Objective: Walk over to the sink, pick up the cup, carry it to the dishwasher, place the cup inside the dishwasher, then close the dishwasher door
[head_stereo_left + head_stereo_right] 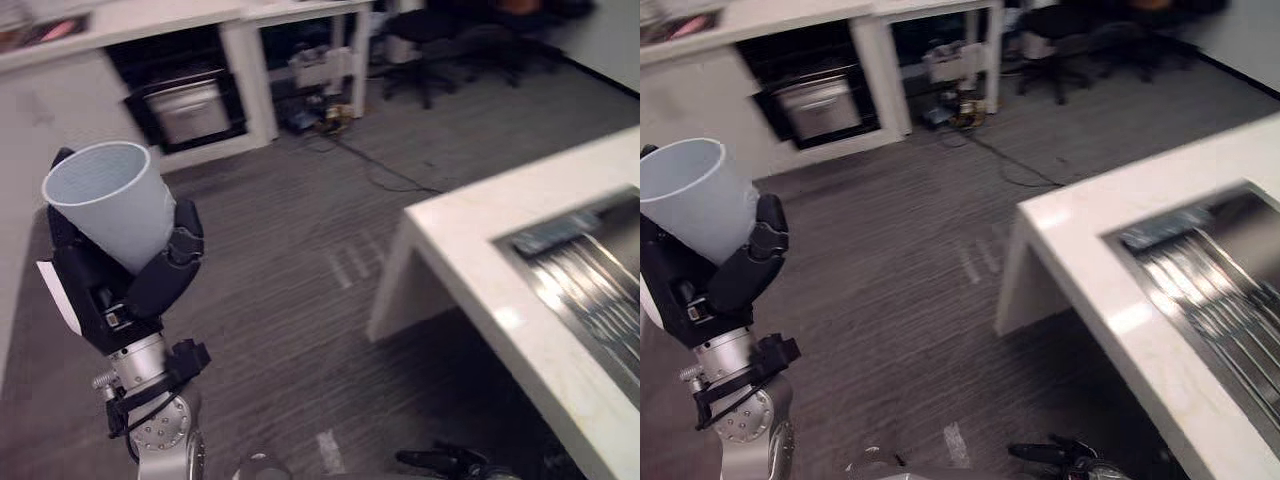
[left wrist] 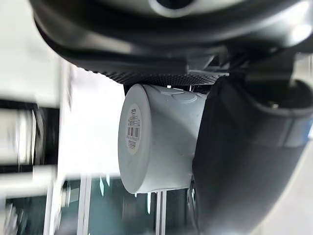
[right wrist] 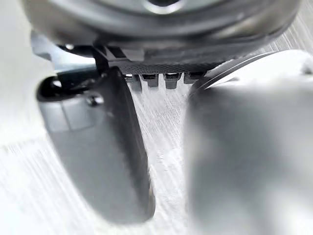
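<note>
The cup (image 1: pixel 110 200) looks matt, smooth plastic; the sink (image 1: pixel 590 275) ribbed shiny metal; the countertop (image 1: pixel 480 210) glossy white; the carpet (image 1: pixel 290 260) rough.

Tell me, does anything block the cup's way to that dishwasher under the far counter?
Nothing visible: bare carpet lies between the cup in the left hand and the open dishwasher; floor cables lie aside.

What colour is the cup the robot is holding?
The cup is plain pale bluish-white, gripped in the left hand. The left eye view shows it best.
</note>
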